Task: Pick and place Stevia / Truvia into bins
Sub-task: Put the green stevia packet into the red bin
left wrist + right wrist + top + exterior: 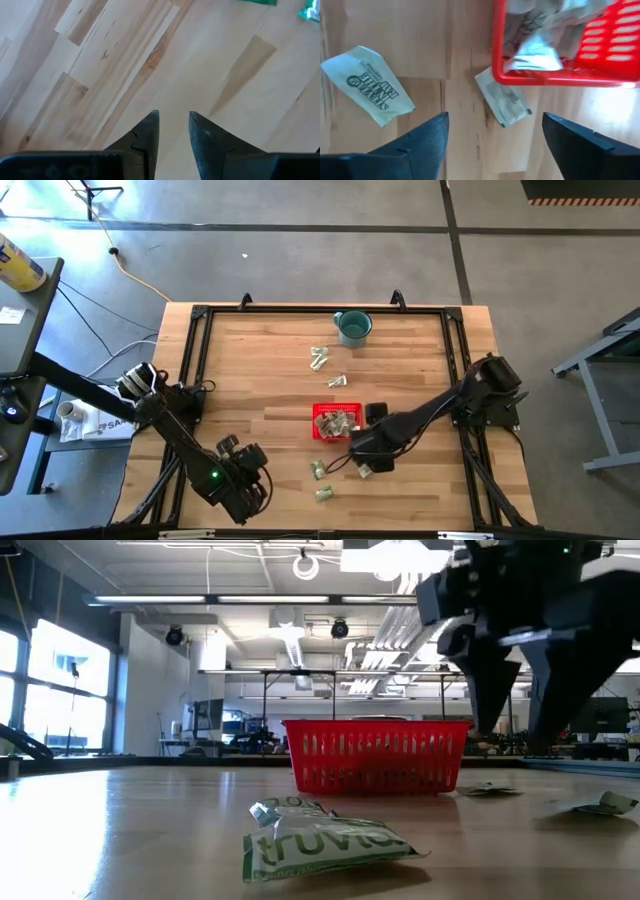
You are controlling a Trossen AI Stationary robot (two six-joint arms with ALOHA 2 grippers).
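High view showed the right gripper [362,455] with fingers spread wide and empty beside the red basket [322,412] at centre frame, a packet lying on the table against it. Sweetener packets [320,469] lay scattered on the worktop [260,370]; next, pick another. The left gripper [245,480], lower left, waited with fingers slightly parted, empty.

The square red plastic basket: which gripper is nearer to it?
Right. The right gripper hangs open just beside the square red plastic basket; the left gripper waits far off, near the table's front edge.

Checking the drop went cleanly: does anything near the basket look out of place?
Yes. One packet lies on the table against the red basket, partly under its rim, not inside. The open right gripper hovers there.
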